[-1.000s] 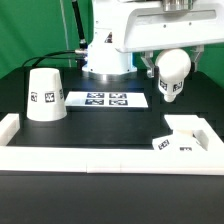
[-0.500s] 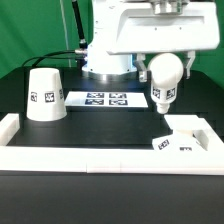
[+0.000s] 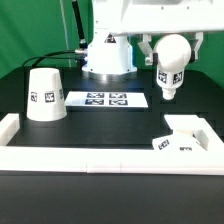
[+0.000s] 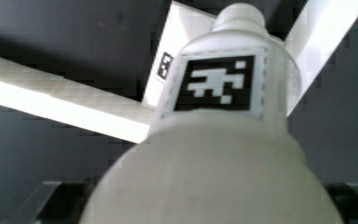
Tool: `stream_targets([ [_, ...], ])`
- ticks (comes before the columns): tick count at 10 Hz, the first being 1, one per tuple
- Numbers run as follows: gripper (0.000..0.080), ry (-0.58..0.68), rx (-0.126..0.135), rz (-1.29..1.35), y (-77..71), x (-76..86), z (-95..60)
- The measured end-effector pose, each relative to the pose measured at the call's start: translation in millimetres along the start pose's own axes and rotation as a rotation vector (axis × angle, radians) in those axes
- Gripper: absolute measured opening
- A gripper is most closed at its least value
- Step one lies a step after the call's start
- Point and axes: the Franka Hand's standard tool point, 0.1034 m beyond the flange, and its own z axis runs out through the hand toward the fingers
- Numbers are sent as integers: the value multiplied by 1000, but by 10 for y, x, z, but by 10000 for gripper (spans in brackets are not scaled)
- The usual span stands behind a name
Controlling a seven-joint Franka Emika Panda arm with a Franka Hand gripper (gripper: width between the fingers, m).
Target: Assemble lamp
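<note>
Three lamp parts are in sight and none is joined to another yet.

The tool is high at the exterior view's right. Its two fingers are pinched on the round head of the bulb from either side. The bulb hangs in the air with its ball uppermost and its tagged stem pointing down, leaning a little, well clear of the worktop. In the wrist view the bulb fills most of the picture. Its stem tip is aimed toward white shapes beyond, too blurred to name with certainty.

Below and in front of the bulb, the small flat base lies on the worktop. It is tucked into the corner of the low white rail that borders the near edge. Whether the stem is directly over the base cannot be told from these views.

Farther out, the marker board lies flat in the middle of the worktop. At the exterior view's left the shade stands alone, narrow end up, well apart from the other parts.

Judged from this, the work is at an early stage. The bulb is picked up, but it has yet to be seated in the base, and the shade has not been fitted.
</note>
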Motion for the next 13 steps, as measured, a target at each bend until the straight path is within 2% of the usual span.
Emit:
stream_targets([
  [1,577,0,0,0,1,2,1],
  [3,577,35,-8,-9,45,191,29],
  [4,577,116,-34,-18,74,321,71],
  [8,577,147,-47,-18,83,294,105],
  [9,577,143,-44,-26,32,281,121],
  [13,577,143,-41,-32,10,319,189],
])
